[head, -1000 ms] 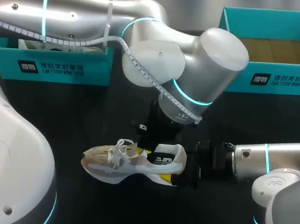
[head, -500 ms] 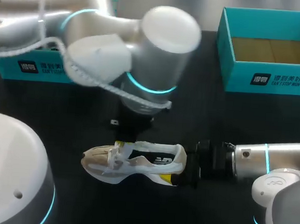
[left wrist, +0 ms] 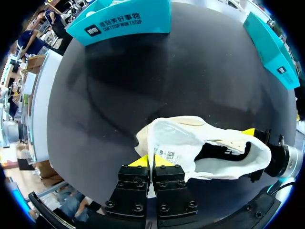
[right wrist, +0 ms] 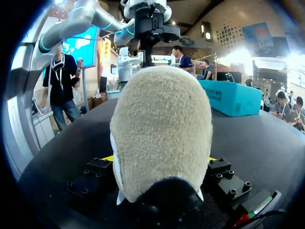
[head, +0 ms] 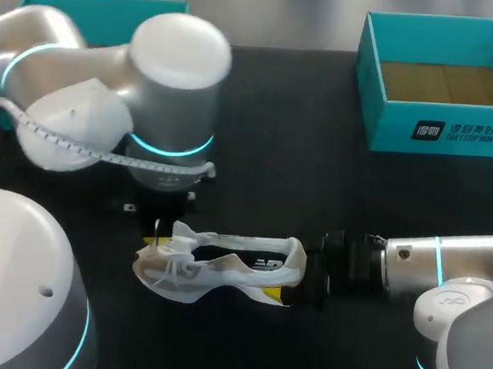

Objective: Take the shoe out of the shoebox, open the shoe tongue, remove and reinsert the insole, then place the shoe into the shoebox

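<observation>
One shoe [head: 223, 268], two teal boxes: left box [head: 98, 6], right box [head: 438, 131]. Shoe mid-table, white and cream, laces loose, tongue [left wrist: 167, 143] lifted. Left gripper [left wrist: 152, 161] pinched on tongue. Right gripper [right wrist: 159, 158] clamps shoe's heel.

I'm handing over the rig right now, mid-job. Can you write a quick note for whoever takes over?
Left gripper: shut on the tongue, which is drawn back toward the toe.
Right gripper: shut on the shoe at its heel.
The shoe is upright at the middle of the table; the shoebox stands open and empty at the far right.
Done: shoe out, tongue opened.
Left: insole out and back in, then shoe into the shoebox.
</observation>
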`<state>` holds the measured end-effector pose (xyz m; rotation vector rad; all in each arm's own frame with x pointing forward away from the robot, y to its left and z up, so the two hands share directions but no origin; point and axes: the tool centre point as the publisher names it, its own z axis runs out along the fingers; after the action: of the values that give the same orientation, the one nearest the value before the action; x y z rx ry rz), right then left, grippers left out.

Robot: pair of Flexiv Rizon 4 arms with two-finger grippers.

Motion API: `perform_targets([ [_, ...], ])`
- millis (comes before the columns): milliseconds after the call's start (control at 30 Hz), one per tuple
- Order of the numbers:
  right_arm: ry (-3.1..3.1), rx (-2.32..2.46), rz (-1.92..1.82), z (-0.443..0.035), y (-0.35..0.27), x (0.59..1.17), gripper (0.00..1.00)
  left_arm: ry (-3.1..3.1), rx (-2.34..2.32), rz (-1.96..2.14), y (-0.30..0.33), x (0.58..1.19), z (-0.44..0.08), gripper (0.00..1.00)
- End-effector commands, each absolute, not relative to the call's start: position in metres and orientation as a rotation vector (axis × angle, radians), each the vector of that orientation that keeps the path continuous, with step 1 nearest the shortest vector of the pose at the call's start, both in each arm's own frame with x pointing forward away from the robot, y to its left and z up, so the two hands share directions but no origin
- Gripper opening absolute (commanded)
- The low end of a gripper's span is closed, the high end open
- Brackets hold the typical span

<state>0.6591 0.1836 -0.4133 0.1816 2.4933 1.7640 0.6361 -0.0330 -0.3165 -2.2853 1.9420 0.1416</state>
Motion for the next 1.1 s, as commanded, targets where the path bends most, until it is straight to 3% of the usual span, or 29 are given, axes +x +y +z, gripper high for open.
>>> perform_targets([
  [33,2.499,0.183,1.758,-0.415,0.185,0.660,0.00,2.062,-2.406,-0.166,-0.014,0.632,-0.334,0.00],
  [533,2.499,0.183,1.758,-0.415,0.185,0.660,0.00,2.043,-2.389,-0.016,0.000,0.635,-0.378,0.00],
  [600,2.499,0.183,1.758,-0.415,0.185,0.660,0.00,2.043,-2.388,-0.012,0.000,0.635,-0.378,0.10],
  [700,2.499,0.183,1.758,-0.415,0.185,0.660,0.00,2.060,-2.362,-0.017,0.002,0.632,-0.372,0.37],
  [833,2.499,0.183,1.758,-0.415,0.185,0.660,0.00,2.073,-2.343,-0.056,0.005,0.630,-0.358,0.65],
  [1000,2.499,0.183,1.758,-0.415,0.185,0.660,0.00,2.101,-2.307,-0.130,0.005,0.626,-0.333,0.74],
  [1100,2.499,0.183,1.758,-0.415,0.185,0.660,0.00,2.142,-2.280,-0.193,0.001,0.626,-0.314,0.71],
])
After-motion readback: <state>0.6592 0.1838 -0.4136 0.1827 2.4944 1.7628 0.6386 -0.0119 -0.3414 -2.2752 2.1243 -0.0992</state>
